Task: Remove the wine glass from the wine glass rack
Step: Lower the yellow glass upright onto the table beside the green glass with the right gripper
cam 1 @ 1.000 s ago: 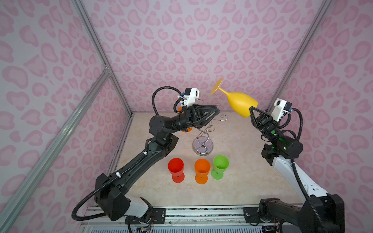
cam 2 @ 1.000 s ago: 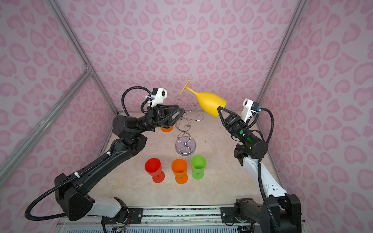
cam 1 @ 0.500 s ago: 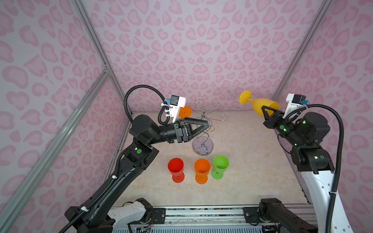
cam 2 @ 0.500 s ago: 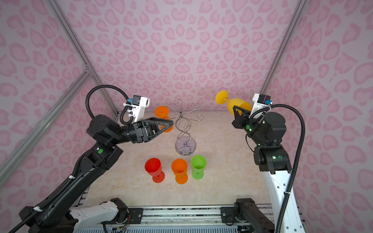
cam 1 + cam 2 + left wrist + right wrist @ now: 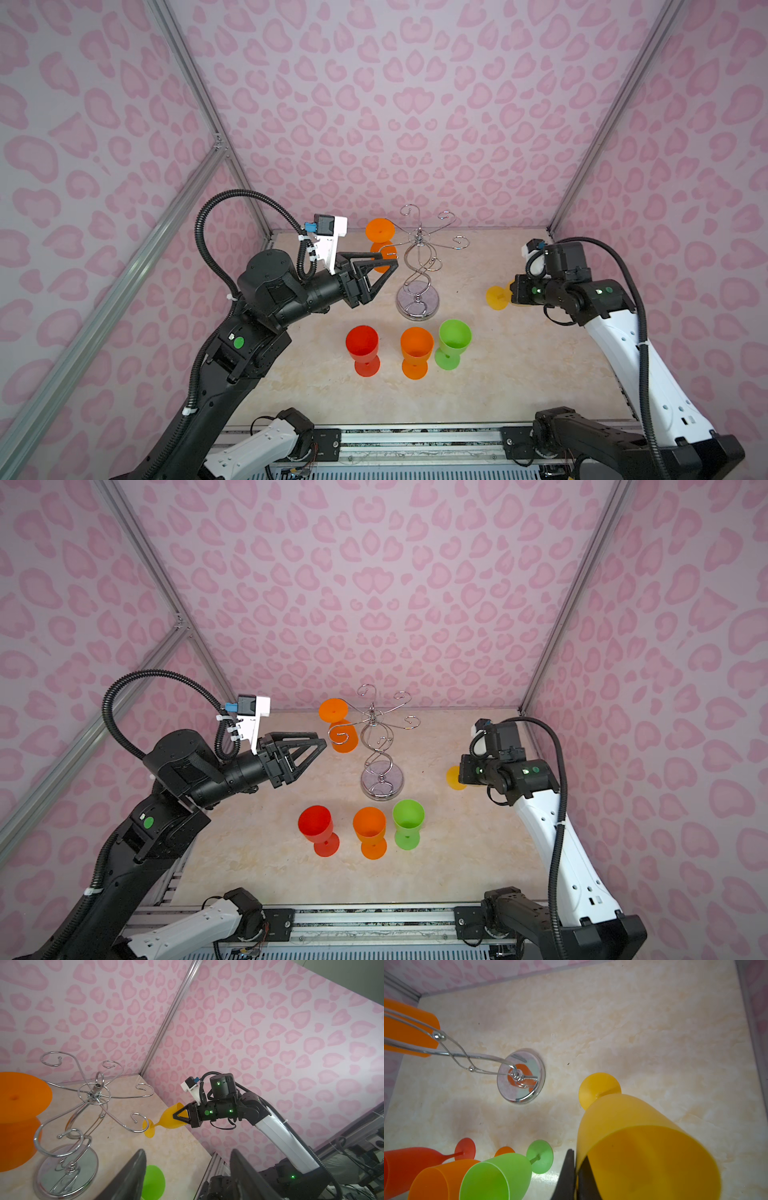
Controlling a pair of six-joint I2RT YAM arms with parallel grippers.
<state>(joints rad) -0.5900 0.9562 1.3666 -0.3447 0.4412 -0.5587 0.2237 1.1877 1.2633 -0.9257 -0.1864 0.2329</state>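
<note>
Pink walls (image 5: 415,104) printed with hearts close in a pale marbled bench (image 5: 519,374) on three sides. The two black arms are the biggest things here. The left end effector (image 5: 393,266) is held level, just left of the rack's upper curls. In the left wrist view its fingers (image 5: 133,1176) stand well apart with nothing between them.

The right end effector (image 5: 177,1115) is clamped on the bowl wall of the yellow wine glass (image 5: 633,1136), with one black finger inside the mouth and the other outside it.

The wine glass rack (image 5: 417,270) stands upright at the back middle of the bench, its disc base flat and its hook arms spread on top. It carries a single glass: the hanging orange glass (image 5: 380,230), upside down on a left-hand hook, with its foot up and its bowl near the left fingertips but apart from them.

The yellow wine glass is off the rack and well to the right of it, low over the bench. Its long axis is close to level — foot toward the rack's base, open mouth back toward the right arm. I cannot tell whether the foot's edge touches the bench.

In front of the rack, three glasses stand upright in a row, mouths up and bowls empty — the red glass (image 5: 362,343), the standing orange glass (image 5: 416,345) and the green glass (image 5: 454,336).
</note>
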